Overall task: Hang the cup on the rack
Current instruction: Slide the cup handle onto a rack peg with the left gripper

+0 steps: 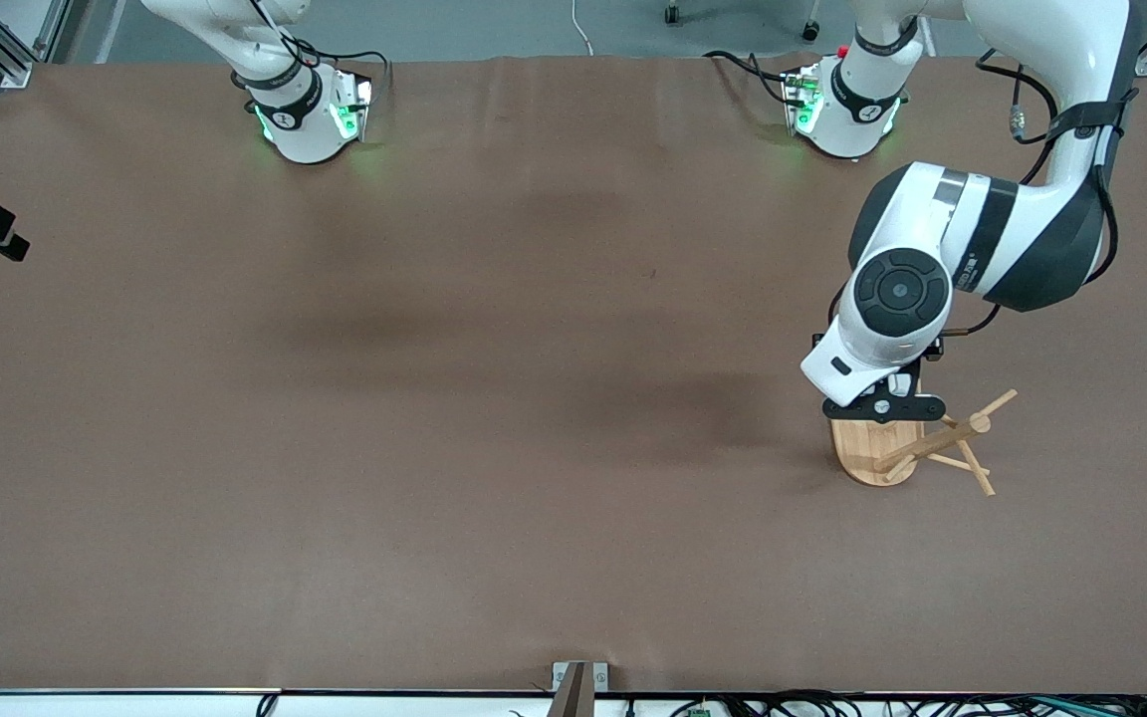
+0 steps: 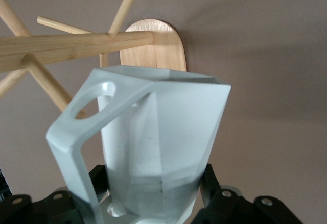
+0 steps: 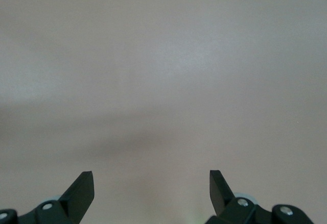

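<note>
My left gripper is shut on the white faceted cup, gripping its lower body from both sides. The cup's blocky handle with its round hole lies right by a thin peg of the bamboo rack; the peg's end shows through the hole. In the front view the left gripper is over the rack's oval base, and the arm hides the cup. The rack stands toward the left arm's end of the table. My right gripper is open and empty over bare table.
The brown table cover is bare around the rack. Several rack pegs stick out toward the front camera and the table's end. The right arm waits, its hand partly in the front view at the left edge.
</note>
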Robot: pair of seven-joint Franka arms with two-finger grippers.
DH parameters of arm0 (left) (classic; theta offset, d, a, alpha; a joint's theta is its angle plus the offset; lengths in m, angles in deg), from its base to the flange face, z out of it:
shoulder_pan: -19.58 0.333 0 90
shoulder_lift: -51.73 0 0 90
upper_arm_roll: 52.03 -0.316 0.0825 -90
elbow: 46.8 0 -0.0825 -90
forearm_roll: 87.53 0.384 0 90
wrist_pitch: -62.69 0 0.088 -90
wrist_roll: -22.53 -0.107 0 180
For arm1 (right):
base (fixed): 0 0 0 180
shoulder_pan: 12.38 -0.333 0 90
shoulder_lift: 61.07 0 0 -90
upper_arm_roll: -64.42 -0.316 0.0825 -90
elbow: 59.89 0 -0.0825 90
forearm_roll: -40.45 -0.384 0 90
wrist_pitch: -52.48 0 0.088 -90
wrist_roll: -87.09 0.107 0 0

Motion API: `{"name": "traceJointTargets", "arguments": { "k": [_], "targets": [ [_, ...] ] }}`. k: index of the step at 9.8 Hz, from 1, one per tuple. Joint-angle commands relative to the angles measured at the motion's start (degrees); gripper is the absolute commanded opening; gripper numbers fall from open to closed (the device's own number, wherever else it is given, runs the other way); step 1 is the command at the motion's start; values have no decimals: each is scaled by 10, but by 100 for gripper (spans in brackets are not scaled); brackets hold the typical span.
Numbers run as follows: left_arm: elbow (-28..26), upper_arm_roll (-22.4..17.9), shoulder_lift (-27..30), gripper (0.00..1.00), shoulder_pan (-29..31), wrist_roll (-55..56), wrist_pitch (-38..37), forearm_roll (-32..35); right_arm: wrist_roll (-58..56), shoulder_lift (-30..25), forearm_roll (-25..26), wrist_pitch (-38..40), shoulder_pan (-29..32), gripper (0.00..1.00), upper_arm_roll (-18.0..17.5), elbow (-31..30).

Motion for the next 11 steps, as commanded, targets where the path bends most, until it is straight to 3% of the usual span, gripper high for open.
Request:
{"name": "traceJointTargets", "arguments": {
  "k": [1,11],
  "targets": [
    [-28,4,8,4,10,-10,12,-6,6,-4,-7,-1,3,100,-1,0],
    [-29,4,-5,8,29,-43,33,-4,8,-4,-6,-5,5,100,1,-3]
  ]
}}
